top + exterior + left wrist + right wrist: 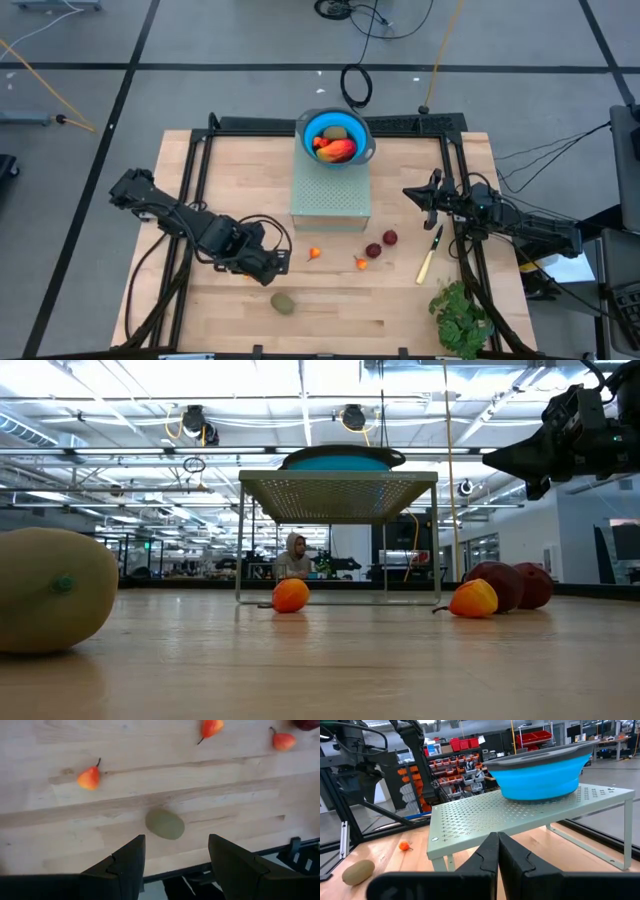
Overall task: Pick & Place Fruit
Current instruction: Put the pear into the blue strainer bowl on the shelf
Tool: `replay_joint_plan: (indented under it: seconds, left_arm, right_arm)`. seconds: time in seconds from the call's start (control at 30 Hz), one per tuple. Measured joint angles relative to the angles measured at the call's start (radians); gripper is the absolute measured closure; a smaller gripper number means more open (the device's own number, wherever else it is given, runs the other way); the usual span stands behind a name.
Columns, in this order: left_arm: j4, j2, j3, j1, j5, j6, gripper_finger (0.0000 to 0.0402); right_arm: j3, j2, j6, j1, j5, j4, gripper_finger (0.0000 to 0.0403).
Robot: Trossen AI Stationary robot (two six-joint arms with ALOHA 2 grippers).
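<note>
My fingers (pixel 127 865) are matt black. Table (pixel 330 310): pale blond wood, planked grain. Oval fruit (pixel 165 824): dull brownish-green. Small pieces (pixel 89 777): orange-red, yellow-flushed. Round fruits (pixel 389 238): dark red. Bowl (pixel 540 772): bright blue, grey rim. Rack (pixel 520 812): pale green, perforated dot pattern. Knife (pixel 428 262): yellow handle. Leafy bunch (pixel 462 318): green

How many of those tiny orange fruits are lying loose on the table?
3. One lies near the left gripper, one in front of the rack, one beside the two dark red fruits. The bowl may hide more.
</note>
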Motion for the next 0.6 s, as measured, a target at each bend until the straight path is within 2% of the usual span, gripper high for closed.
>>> replay_joint_plan:
  seconds: [0.4, 0.6]
  left_arm:
    - [0.02, 0.0, -0.001, -0.07, -0.026, -0.186, 0.0183]
    - [-0.01, -0.001, -0.098, -0.097, 0.008, -0.21, 0.0183]
  right_arm:
    - [0.0, 0.0, 0.0, 0.0, 0.0, 0.0, 0.0403]
    - [0.0, 0.0, 0.0, 0.0, 0.0, 0.0, 0.0403]
